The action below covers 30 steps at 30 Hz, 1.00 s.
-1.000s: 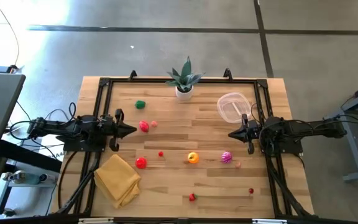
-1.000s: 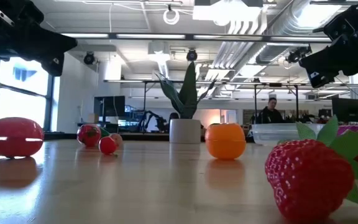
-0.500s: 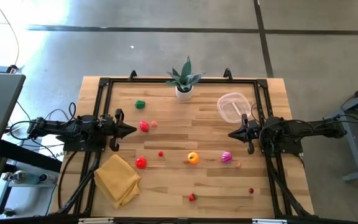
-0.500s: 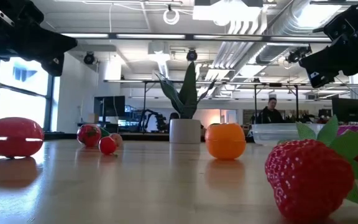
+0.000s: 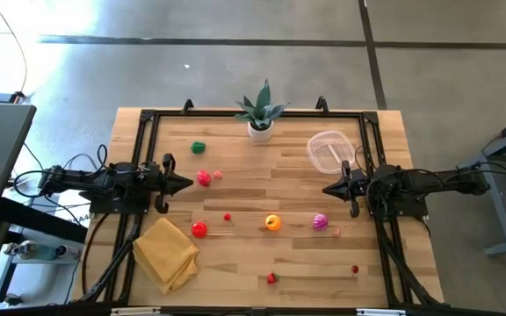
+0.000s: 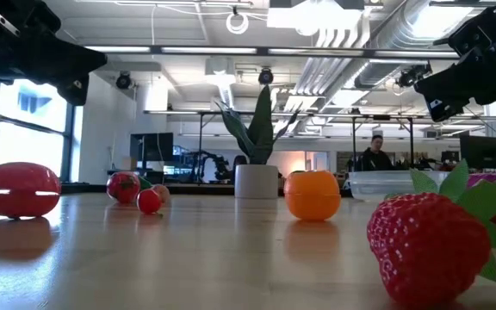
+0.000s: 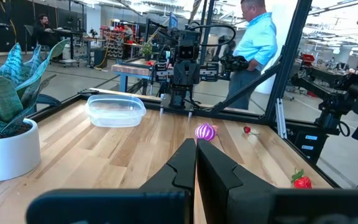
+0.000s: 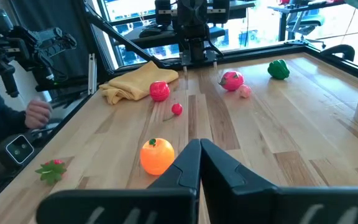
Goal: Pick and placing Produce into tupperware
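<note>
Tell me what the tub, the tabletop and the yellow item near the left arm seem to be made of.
Tub: clear plastic, apparently; the table shows through its walls. Tabletop: pale wood planks with visible grain and seams and a slight sheen. Yellow item: soft cloth, judging by its folds and matte look.

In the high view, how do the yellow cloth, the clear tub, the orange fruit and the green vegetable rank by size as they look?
1. yellow cloth
2. clear tub
3. orange fruit and green vegetable, which look alike in size
</note>
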{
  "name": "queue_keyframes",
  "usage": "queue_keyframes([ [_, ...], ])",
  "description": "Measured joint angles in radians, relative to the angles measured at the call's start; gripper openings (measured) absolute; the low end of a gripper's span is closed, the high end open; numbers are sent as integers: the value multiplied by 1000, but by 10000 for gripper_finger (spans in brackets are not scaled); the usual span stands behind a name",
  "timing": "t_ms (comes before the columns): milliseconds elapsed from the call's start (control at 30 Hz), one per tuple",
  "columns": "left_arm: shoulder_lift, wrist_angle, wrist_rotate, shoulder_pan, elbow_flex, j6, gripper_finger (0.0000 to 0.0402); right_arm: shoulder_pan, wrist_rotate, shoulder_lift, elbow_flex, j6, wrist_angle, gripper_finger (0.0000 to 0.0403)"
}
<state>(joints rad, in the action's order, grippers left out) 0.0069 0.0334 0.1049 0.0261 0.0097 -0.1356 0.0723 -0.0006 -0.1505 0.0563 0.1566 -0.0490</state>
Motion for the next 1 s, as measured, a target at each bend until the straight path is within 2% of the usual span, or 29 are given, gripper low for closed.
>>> queue_keyframes([
  [767,0,0,0,0,0,0,5,0,0,0,0,0,8,0],
  [833,0,0,0,0,0,0,5,0,33,0,0,-26,13,0],
  [900,0,0,0,0,0,0,5,0,120,0,0,-70,35,0],
  [1000,0,0,0,0,0,0,5,0,197,1,0,-43,61,0],
])
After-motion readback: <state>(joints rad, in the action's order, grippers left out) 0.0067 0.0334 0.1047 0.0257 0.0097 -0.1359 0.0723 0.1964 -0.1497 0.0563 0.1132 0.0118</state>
